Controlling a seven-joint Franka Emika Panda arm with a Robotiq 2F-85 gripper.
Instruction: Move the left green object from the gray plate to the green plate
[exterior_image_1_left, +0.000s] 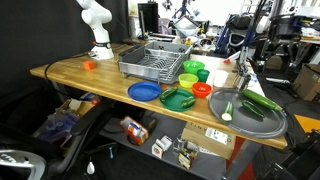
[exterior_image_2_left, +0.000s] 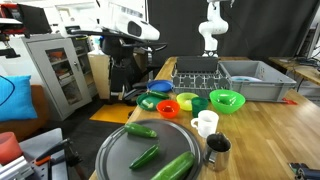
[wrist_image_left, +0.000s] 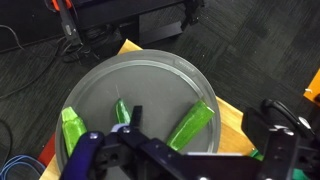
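Above the gray plate (wrist_image_left: 150, 80) hangs the gripper (wrist_image_left: 118, 138), jaws released and empty. The stubby piece (exterior_image_1_left: 228, 111) lies on this plate, apart from the green plate (exterior_image_1_left: 178, 99).

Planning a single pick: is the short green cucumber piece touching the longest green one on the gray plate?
Apart. Wrist view shows bare gray plate between the short green piece and the longest green piece.

Here's the arm (exterior_image_1_left: 246, 55) at the right of the frame, high up, wrist pointing down. In the wrist view the gripper (wrist_image_left: 128, 132) enters from the bottom edge, with dark fingers (wrist_image_left: 90, 150) angling inward. The gap between the tips is wide.
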